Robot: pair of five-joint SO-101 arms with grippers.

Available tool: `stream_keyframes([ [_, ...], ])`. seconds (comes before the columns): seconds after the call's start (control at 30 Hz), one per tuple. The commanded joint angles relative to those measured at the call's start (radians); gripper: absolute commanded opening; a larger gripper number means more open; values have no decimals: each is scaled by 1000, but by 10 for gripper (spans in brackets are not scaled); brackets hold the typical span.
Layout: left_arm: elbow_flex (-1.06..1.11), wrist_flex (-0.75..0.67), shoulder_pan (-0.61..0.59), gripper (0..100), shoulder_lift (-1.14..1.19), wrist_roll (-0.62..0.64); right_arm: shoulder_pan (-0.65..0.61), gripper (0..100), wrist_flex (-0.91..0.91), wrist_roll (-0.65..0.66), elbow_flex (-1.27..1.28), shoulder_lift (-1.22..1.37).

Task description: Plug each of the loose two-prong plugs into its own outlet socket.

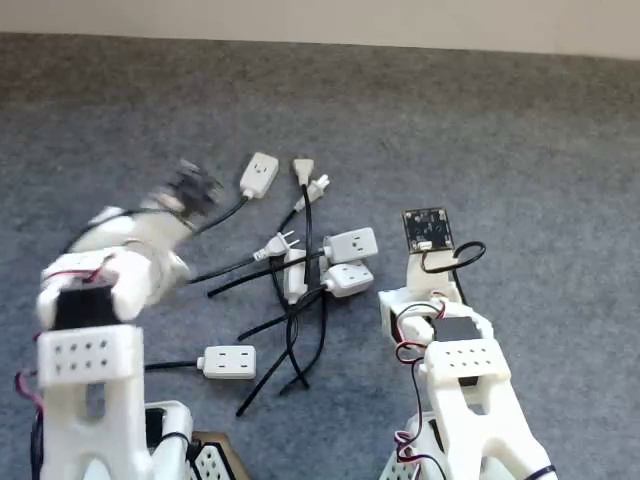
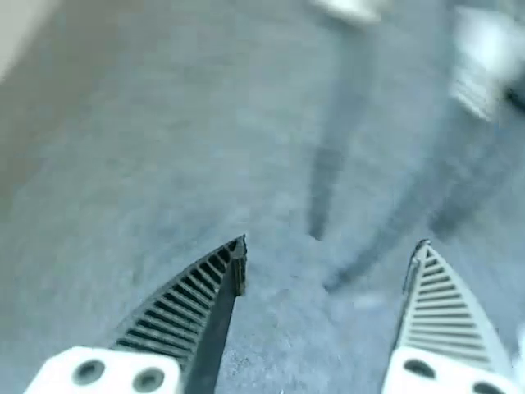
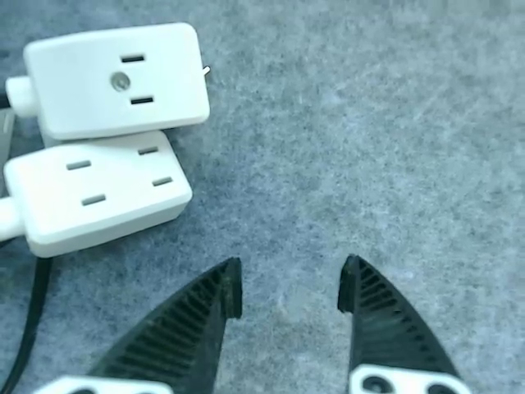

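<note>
Several white outlet sockets lie on the grey carpet: one at the back (image 1: 260,174), a pair side by side in the middle (image 1: 352,243) (image 1: 348,278), and one near the front (image 1: 229,362). Loose two-prong plugs (image 1: 303,168) (image 1: 318,186) (image 1: 278,243) on black cords lie between them. My left gripper (image 1: 190,188) (image 2: 328,254) hangs open and empty over bare carpet, left of the back socket, with a black cord (image 2: 328,164) ahead of it. My right gripper (image 3: 291,279) is open and empty just right of the middle pair (image 3: 115,78) (image 3: 94,193).
Black cords (image 1: 290,330) cross and tangle in the middle of the carpet. Another white socket body (image 1: 294,272) lies among them. The right arm (image 1: 440,300) stands beside the middle pair. A pale wall (image 1: 400,25) borders the carpet at the back.
</note>
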Motion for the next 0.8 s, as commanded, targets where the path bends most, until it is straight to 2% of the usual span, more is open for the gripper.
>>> stream_keyframes([
  [0.0, -5, -124, -111, 299, -134, 341, -7, 199, -13, 2, -4, -5],
  [0.13, 90, -241, -177, 299, -251, 476, -7, 199, -13, 2, -2, -5],
  [0.27, 193, -358, -191, 299, -397, 474, -7, 199, -13, 2, -2, -5],
  [0.4, 228, -241, -185, 299, -522, 327, -7, 199, -13, 2, -2, -5],
  [0.53, 225, -37, -185, 299, -622, 311, -7, 199, -13, 2, -2, -5],
  [0.77, 332, 3, -183, 299, -894, 311, -7, 199, -13, 2, -2, -7],
])
